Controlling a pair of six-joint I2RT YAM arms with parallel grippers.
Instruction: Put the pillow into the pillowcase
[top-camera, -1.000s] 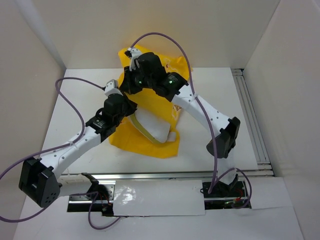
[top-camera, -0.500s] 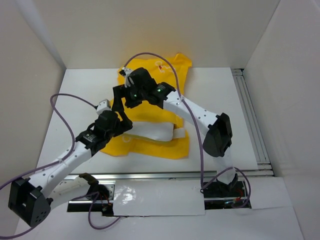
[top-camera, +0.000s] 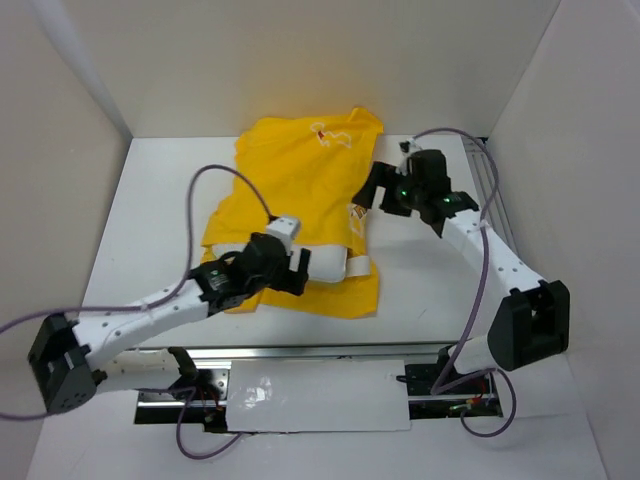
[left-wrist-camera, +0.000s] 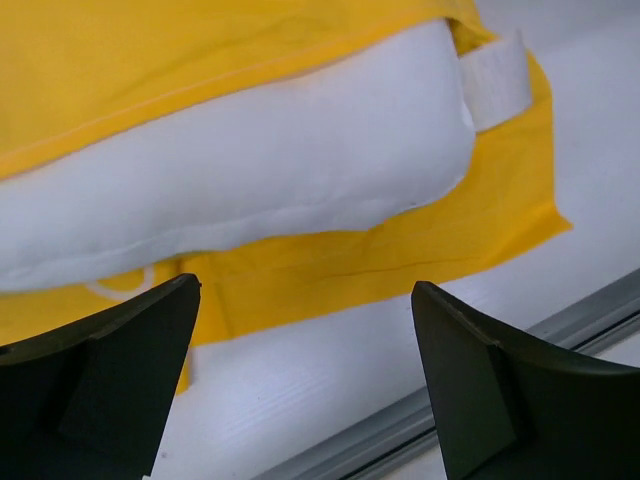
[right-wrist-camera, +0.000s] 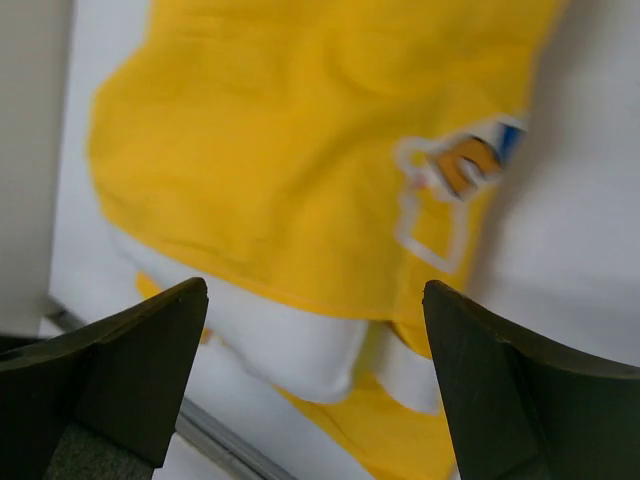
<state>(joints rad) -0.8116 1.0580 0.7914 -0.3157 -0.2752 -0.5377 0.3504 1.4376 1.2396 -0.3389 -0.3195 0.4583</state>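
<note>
The yellow pillowcase (top-camera: 300, 180) lies spread flat on the table, its print facing up. The white pillow (top-camera: 325, 266) sits mostly inside it, and only its near edge bulges out of the case's near opening. My left gripper (top-camera: 297, 272) hovers open at that near edge, holding nothing. In the left wrist view, pillow (left-wrist-camera: 250, 170) and pillowcase (left-wrist-camera: 200, 60) lie beyond the left gripper (left-wrist-camera: 305, 380). My right gripper (top-camera: 372, 192) is open and empty, just off the case's right side. The right wrist view shows pillowcase (right-wrist-camera: 300, 150) and pillow (right-wrist-camera: 290, 345) beneath the right gripper (right-wrist-camera: 315, 380).
A white fabric tab (top-camera: 359, 266) sticks out beside the pillow's right corner. A metal rail (top-camera: 300, 350) runs along the near table edge and another rail (top-camera: 500, 230) along the right side. White walls enclose the table on three sides.
Both grippers opened and let go of the pillowcase. The left arm drew back toward the near edge, the right swung off to the right, and the case dropped flat.
</note>
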